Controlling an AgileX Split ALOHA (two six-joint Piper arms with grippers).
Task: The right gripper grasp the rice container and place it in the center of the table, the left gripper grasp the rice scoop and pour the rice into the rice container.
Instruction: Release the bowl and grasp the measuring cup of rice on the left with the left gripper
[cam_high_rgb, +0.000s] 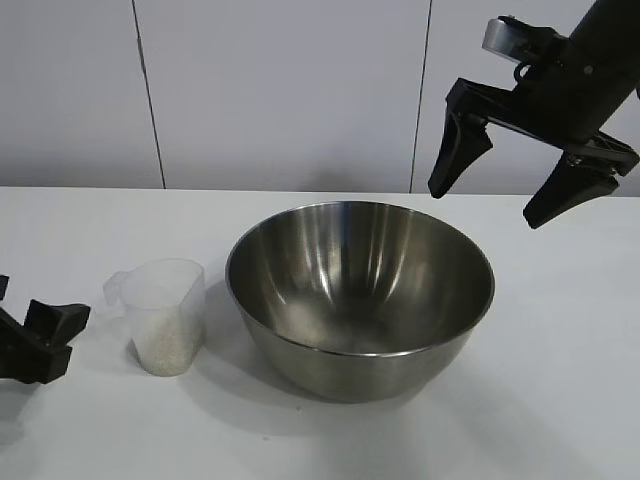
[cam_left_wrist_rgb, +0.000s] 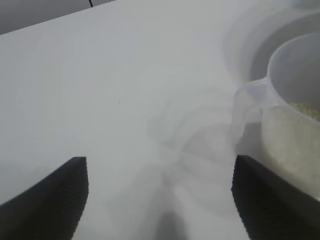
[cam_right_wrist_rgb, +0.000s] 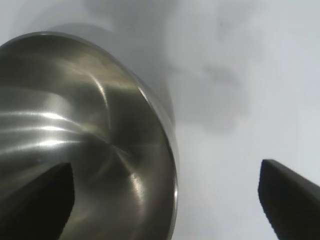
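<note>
The rice container (cam_high_rgb: 360, 295), a large shiny steel bowl, stands on the white table (cam_high_rgb: 560, 380) near its middle; its inside looks bare. It also shows in the right wrist view (cam_right_wrist_rgb: 85, 140). The rice scoop (cam_high_rgb: 165, 315), a clear plastic cup partly filled with rice (cam_high_rgb: 166, 340), stands just left of the bowl. It shows in the left wrist view (cam_left_wrist_rgb: 292, 135) with rice (cam_left_wrist_rgb: 305, 110) inside. My right gripper (cam_high_rgb: 485, 205) is open and empty, raised above the bowl's far right rim. My left gripper (cam_high_rgb: 45, 335) is open and low at the left edge, beside the scoop (cam_left_wrist_rgb: 160, 165).
A grey panelled wall (cam_high_rgb: 290, 90) runs behind the table. Bare tabletop lies in front of and to the right of the bowl.
</note>
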